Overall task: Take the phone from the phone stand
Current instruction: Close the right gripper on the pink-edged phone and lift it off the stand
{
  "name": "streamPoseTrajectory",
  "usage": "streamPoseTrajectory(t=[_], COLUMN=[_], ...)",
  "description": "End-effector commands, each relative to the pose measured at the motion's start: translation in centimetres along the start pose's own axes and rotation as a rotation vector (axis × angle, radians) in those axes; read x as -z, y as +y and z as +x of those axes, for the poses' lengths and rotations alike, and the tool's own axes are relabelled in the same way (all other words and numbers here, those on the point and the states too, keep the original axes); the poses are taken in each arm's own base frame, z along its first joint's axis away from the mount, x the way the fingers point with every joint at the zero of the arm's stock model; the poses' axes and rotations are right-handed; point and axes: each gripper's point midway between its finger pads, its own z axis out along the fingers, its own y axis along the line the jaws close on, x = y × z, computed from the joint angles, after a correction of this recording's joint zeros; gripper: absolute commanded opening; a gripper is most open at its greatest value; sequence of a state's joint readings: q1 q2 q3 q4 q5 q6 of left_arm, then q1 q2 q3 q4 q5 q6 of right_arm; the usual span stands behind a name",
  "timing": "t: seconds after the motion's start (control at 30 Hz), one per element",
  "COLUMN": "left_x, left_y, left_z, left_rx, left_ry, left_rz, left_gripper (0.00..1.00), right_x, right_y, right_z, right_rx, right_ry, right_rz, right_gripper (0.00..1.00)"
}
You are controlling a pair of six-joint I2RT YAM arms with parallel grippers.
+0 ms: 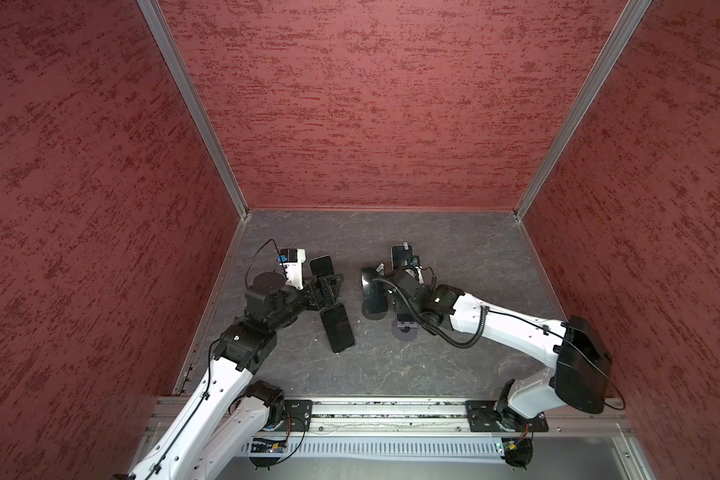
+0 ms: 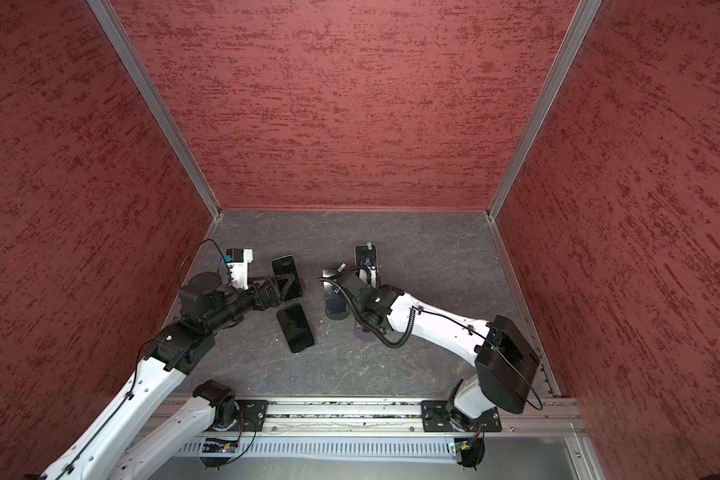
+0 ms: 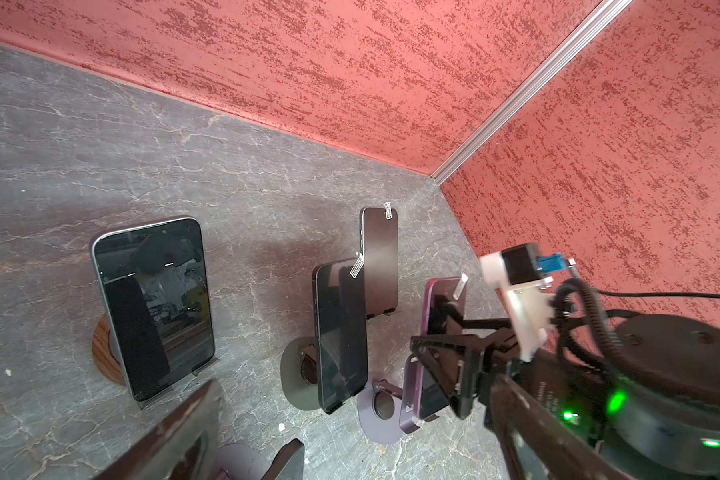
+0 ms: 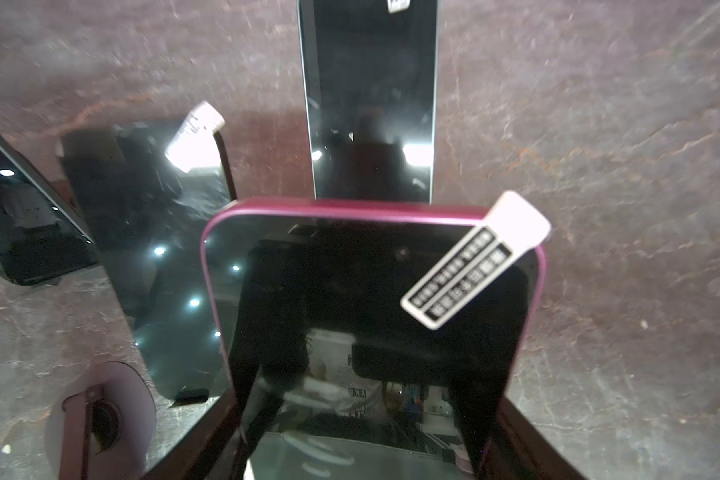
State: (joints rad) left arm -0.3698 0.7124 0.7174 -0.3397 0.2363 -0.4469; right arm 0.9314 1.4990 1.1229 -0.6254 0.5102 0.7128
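Lower edge cuts off right gripper (image 4: 366, 386), fingers pinching purple phone (image 4: 371, 266); stand (image 3: 371, 419) mostly hidden under right arm (image 1: 499, 324) in both top views. Left gripper (image 1: 334, 291) spread wide, empty; propped-up phone (image 1: 337, 328) just below it.

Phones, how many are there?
5: dark phone on purple disc; phone on wooden base; black phone on grey disc; rearmost upright phone; purple phone in right gripper. More may be hidden.
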Motion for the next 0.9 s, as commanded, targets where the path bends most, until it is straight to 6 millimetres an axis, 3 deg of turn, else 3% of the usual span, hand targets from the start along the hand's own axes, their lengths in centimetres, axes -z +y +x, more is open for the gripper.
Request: streamPoseTrajectory(t=[0.0, 0.2, 0.43, 0.67, 0.87], left_x=[0.2, 0.2, 0.2, 0.0, -0.4], left_y=[-0.5, -0.4, -0.4, -0.7, -0.6], left_z=[-0.7, -0.8, -1.3, -2.1, -2.1], left_rx=[-0.026, -0.025, -0.025, -0.029, -0.029], left_ry=[-0.021, -0.024, -0.042, -0.063, -0.055], left_rz=[0.008, 0.003, -0.004, -0.001, -0.006], left_gripper=[0.99, 1.00, 0.99, 0.99, 0.99], right_x=[3.0, 3.1, 2.1, -0.3, -3.2], right_y=[-0.4, -3.9, -8.8, -13.3, -15.5], right_z=[-4.8, -5.9, -5.9, -4.3, -2.3], right_rx=[-0.046, -0.069, -0.115, -0.174, -0.183], right_ry=[-0.151, -0.165, -0.153, -0.100, -0.024], right_rz=[-0.011, 0.050, 0.120, 0.158, 0.181], right_gripper=[0.49, 0.49, 0.48, 0.48, 0.48])
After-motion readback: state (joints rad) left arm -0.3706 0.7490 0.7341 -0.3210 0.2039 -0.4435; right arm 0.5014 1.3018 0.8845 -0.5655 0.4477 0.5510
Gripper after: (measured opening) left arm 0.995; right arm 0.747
